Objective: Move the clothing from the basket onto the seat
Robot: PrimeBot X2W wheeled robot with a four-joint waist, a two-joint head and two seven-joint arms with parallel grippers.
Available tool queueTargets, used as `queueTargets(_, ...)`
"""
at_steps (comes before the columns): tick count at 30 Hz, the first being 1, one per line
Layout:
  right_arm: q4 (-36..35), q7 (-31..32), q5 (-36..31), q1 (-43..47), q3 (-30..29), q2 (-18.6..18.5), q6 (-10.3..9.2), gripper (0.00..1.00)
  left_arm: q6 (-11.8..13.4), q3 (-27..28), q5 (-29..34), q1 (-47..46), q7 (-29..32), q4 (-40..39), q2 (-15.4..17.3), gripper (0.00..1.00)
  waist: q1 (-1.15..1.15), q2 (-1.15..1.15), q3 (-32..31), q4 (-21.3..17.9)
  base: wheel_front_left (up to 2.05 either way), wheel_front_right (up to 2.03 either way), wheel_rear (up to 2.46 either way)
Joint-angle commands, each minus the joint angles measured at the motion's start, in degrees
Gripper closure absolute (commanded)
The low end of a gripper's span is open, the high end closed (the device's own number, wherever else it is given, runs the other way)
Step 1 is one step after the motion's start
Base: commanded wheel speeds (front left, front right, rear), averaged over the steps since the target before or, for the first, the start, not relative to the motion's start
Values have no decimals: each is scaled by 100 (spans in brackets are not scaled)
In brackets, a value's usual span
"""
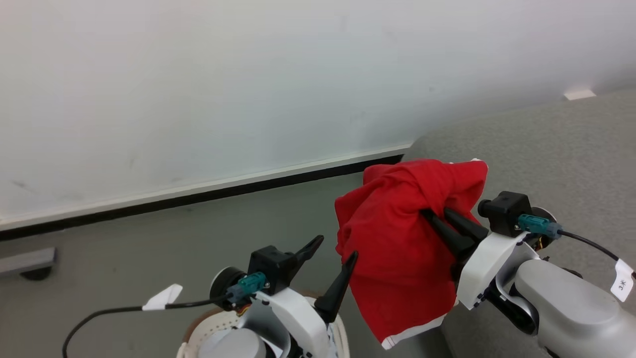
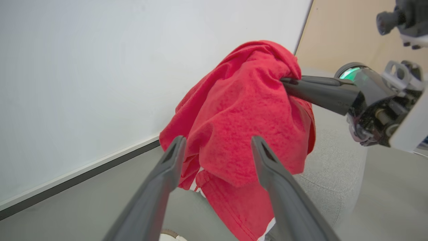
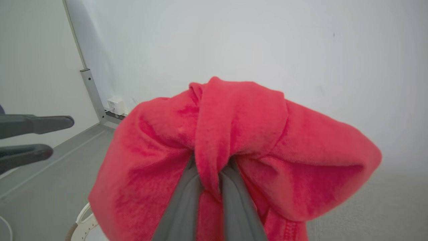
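The red clothing [image 1: 397,243] hangs in the air, bunched around my right gripper [image 1: 436,215], which is shut on a fold of it [image 3: 210,167]. Its white hem [image 1: 412,332] dangles lowest. The garment hangs beside the back left corner of the grey seat [image 1: 556,149]. My left gripper [image 1: 335,248] stands open just left of the cloth, holding nothing; in the left wrist view the clothing [image 2: 240,117] hangs beyond its spread fingers. The cream basket [image 1: 208,330] with its brown rim shows at the bottom, under my left arm, and its rim [image 3: 82,222] appears below the garment.
A white wall [image 1: 248,74] with a dark baseboard [image 1: 198,196] runs behind grey floor [image 1: 149,248]. A grey foot of some furniture [image 1: 27,262] sits at the far left. A small white box [image 3: 115,105] is by the wall corner.
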Motion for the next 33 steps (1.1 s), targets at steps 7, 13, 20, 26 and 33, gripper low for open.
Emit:
queueTargets(7,-198,-30,-134,65,-159,-339,-14,100,11,-40,-82,-47,-68,-40,-20,0,0,0,-5,-1044,0,0,0)
queueTargets(13,-337,-28,-210,136,-375,-603,-14,100,-24,-108,-82,-114,-41,-35,-63,0,0,0,35,-1356,0,0,0)
queueTargets(20,-530,-27,-389,381,-814,-800,-14,100,-134,-222,-73,-257,-6,14,-100,0,0,0,169,-1450,0,0,0)
queueTargets(26,-636,-27,-518,562,-1110,-786,-14,100,-121,-259,-78,-268,-9,11,-100,0,0,0,247,-1492,0,0,0)
queueTargets(33,-648,-6,-579,392,-1533,-798,-14,100,-52,-295,19,-367,111,-180,-3,0,0,0,542,-1432,0,0,0)
